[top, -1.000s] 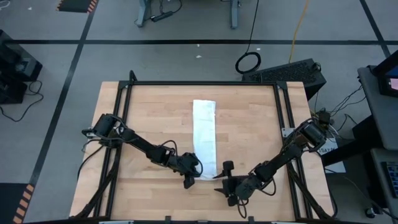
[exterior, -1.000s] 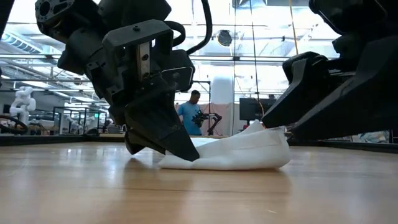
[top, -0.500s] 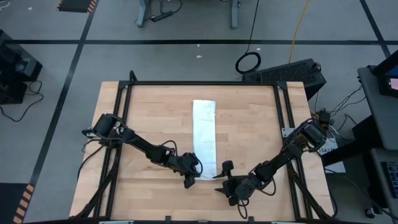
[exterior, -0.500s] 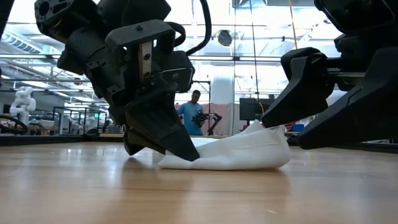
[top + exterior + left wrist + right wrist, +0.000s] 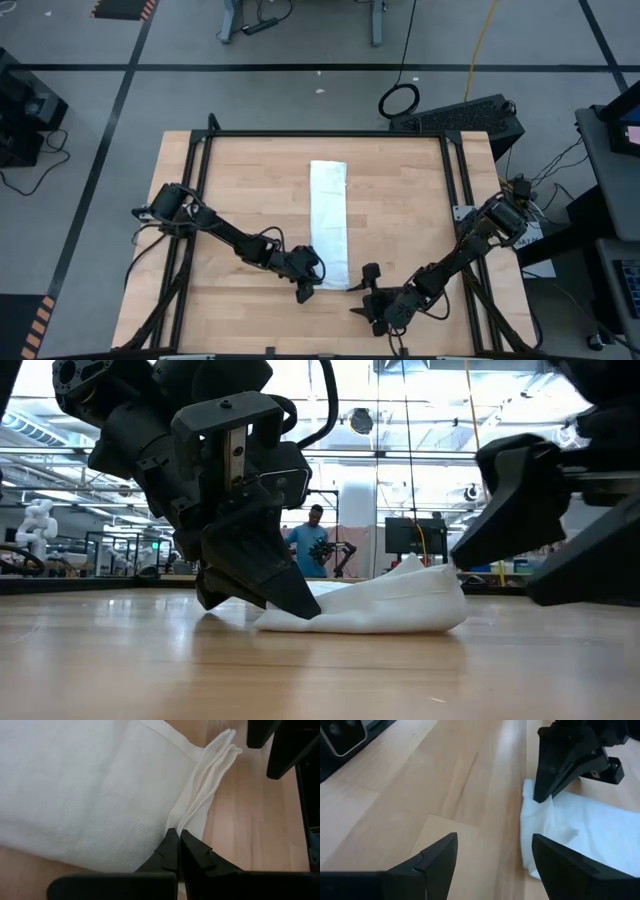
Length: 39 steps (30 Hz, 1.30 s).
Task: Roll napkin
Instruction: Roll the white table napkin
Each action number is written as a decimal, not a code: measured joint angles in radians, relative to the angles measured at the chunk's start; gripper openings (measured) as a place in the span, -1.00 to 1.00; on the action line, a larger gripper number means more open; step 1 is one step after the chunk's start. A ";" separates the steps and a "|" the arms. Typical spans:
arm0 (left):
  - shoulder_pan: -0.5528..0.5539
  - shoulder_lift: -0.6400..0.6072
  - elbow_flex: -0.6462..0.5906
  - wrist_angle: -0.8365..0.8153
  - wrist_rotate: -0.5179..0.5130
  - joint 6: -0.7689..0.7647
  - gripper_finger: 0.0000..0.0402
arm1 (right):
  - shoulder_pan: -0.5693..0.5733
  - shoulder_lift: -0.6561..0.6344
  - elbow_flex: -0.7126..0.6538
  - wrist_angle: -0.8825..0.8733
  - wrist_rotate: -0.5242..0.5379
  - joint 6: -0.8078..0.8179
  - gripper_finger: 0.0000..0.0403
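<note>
Your left pincer (image 5: 304,287) stays clamped on the near corner of the napkin (image 5: 329,222), a long strip on the worktop (image 5: 400,200). Your right pincer (image 5: 371,292) has spread partway, empty, and backed away from that end; rolling has barely begun.

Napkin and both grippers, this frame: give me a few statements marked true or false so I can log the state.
1. The left gripper is shut on the napkin's near edge. True.
2. The right gripper is clamped on the napkin. False: its fingers stand open, clear of the cloth, over bare table.
3. The napkin lies as a long folded strip. True.
4. The napkin is already rolled into a tight tube. False: only its near end is lifted and rumpled.
5. A plate sits beside the napkin. False: nothing else lies on the wood.
</note>
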 joint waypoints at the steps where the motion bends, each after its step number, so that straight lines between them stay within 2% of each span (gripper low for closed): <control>1: 0.000 0.000 0.000 0.000 -0.001 -0.001 -0.97 | 0.006 0.000 0.000 0.000 0.012 -0.003 0.23; 8: -0.005 0.000 0.000 0.002 -0.006 -0.026 -0.97 | 0.014 0.000 0.000 0.002 0.037 0.051 0.23; 22: -0.010 0.000 0.001 0.000 -0.021 -0.072 -0.97 | 0.029 0.000 0.000 -0.008 0.067 0.042 0.23; 26: -0.008 -0.001 0.002 -0.013 0.011 -0.117 -0.97 | 0.021 0.000 0.000 -0.048 0.065 0.026 0.23; 31: -0.010 -0.002 0.001 -0.013 0.020 -0.158 -0.97 | 0.013 0.000 0.000 -0.018 0.088 -0.058 0.23; 39: 0.027 -0.002 0.002 -0.017 0.108 -0.251 -0.97 | -0.108 0.000 0.000 0.001 -0.036 -0.092 0.13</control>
